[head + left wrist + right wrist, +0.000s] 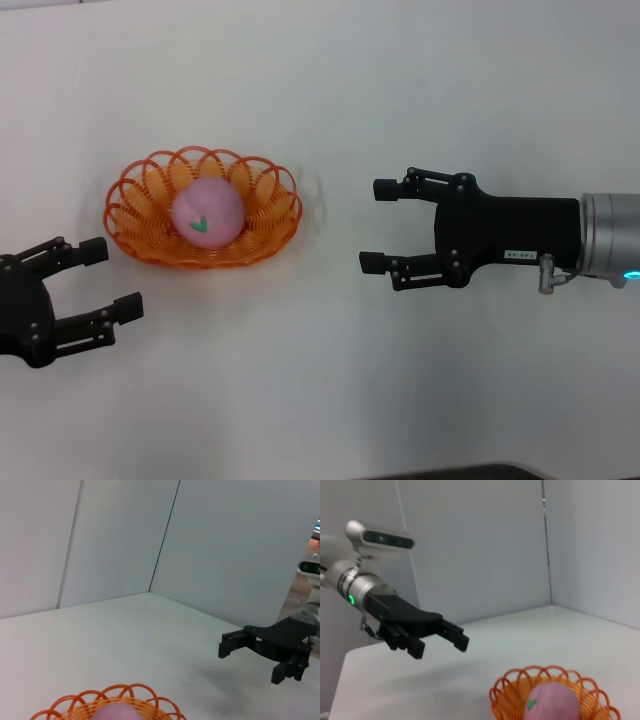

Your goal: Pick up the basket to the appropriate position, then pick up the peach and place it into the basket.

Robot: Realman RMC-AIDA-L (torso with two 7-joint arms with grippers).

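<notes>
We see the peach [207, 213] in the basket [130, 238]; left gripper [110, 279] and right gripper [380, 225] flank it, fingers wide, empty.

1 basket [130, 235], 1 peach [207, 213], 2 end effectors: left [110, 279], right [383, 225].

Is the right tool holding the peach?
No, the peach sits in the basket; the right tool is open and empty.

A white table [320, 90] fills the scene, its surface plain and matte. Pale grey walls [115, 535] rise at its far edge and meet in a corner. A dark strip [470, 472] shows along the table's near edge, toward the right.
</notes>
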